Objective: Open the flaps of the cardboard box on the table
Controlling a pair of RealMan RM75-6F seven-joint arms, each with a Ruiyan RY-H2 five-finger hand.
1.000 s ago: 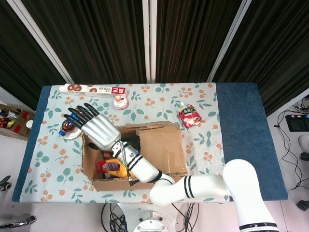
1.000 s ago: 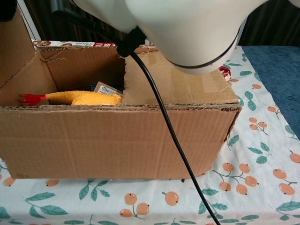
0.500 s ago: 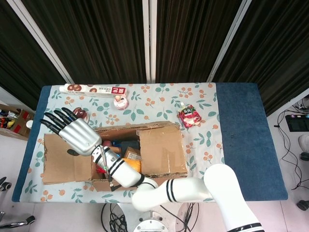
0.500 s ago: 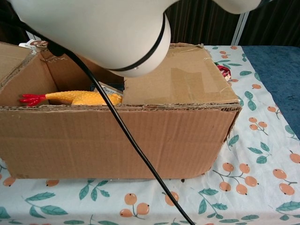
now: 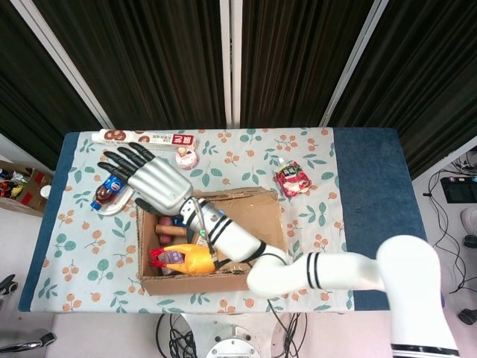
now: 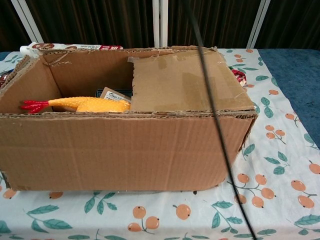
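A cardboard box (image 5: 212,242) sits on a table (image 5: 365,224) covered by a leaf-and-fruit patterned cloth, close to the front edge and left of centre. Its right flap (image 6: 187,80) lies folded flat over the right half of the opening; the left half is uncovered. Inside the open half lie a yellow rubber chicken (image 6: 80,104) with red feet and a few other items too hidden to make out.

One robot arm reaches in from the front right, crossing above the box. Its hand (image 5: 149,183) hovers over the box's back left corner, fingers (image 5: 119,160) spread apart and straight — holding nothing. Which arm this is cannot be told for certain; it appears to be the right. No other hand shows in either view.

Beyond the box, a long snack package (image 5: 145,138) lies along the back edge, a small pink cup (image 5: 185,157) stands near it, a bottle (image 5: 106,192) rests by the left edge, and a red pouch (image 5: 292,179) lies right of the box.
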